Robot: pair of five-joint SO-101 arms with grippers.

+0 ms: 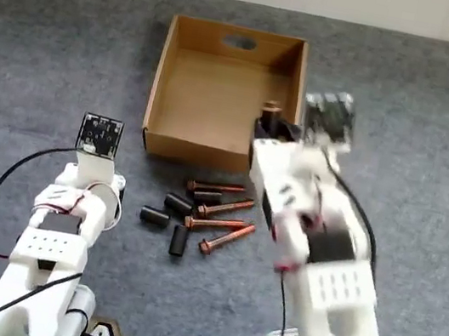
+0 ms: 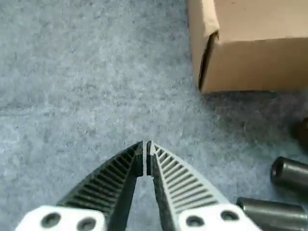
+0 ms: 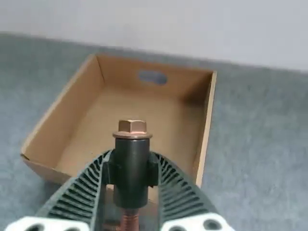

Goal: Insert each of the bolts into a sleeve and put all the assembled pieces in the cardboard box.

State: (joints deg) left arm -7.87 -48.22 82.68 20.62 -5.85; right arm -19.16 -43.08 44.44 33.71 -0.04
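Note:
My right gripper (image 3: 131, 173) is shut on an assembled piece (image 3: 130, 161), a copper bolt inside a black sleeve, held upright over the near right corner of the cardboard box (image 3: 202, 144). In the high view that piece (image 1: 269, 119) hangs at the box's (image 1: 163, 80) right wall. The box is bare inside. Loose copper bolts (image 1: 225, 239) and black sleeves (image 1: 156, 217) lie on the carpet in front of the box. My left gripper (image 2: 145, 159) is shut with nothing in it, low over the carpet to the left of the box corner (image 2: 207, 57), with sleeves (image 2: 288, 172) beside it.
Grey carpet covers the whole table. The left arm (image 1: 69, 220) stands at the front left, the right arm (image 1: 319, 270) at the front right. Open carpet lies left of the box and behind it.

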